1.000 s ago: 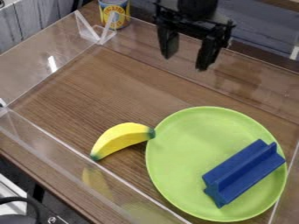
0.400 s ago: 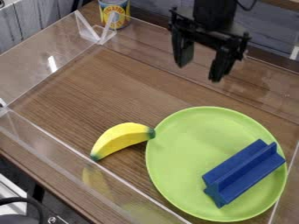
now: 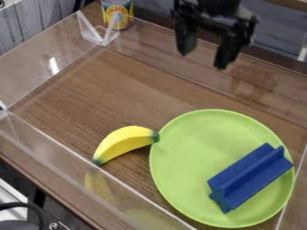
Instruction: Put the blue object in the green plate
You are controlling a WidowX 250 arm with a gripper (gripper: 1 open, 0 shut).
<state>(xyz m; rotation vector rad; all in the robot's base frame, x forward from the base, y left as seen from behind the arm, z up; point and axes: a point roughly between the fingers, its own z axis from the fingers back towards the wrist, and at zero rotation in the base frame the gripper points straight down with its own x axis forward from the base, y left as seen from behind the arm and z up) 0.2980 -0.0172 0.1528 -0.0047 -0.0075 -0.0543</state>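
And there goes the claw (image 3: 206, 47), edging sideways towards the right of the view along the far side of the table (image 3: 102, 99), having drifted across from where it hung a second ago! Its two dark fingers stand apart, nothing between them, well away from the plate. Now look down at the near right: the blue block (image 3: 249, 178) lies inside the green plate (image 3: 192, 144), slanting across its right-hand part, fully within the rim as far as this view shows, and it hasn't budged through any of that movement. The yellow banana (image 3: 125, 142) hasn't stirred either, on the wood just beside the plate's left edge. So what does the shift mean? By my reading, the placing is done, and this is only the arm moving about with nothing in its grip. Nothing more is called for but to keep clear; the one risk would be coming back down and nudging that block.
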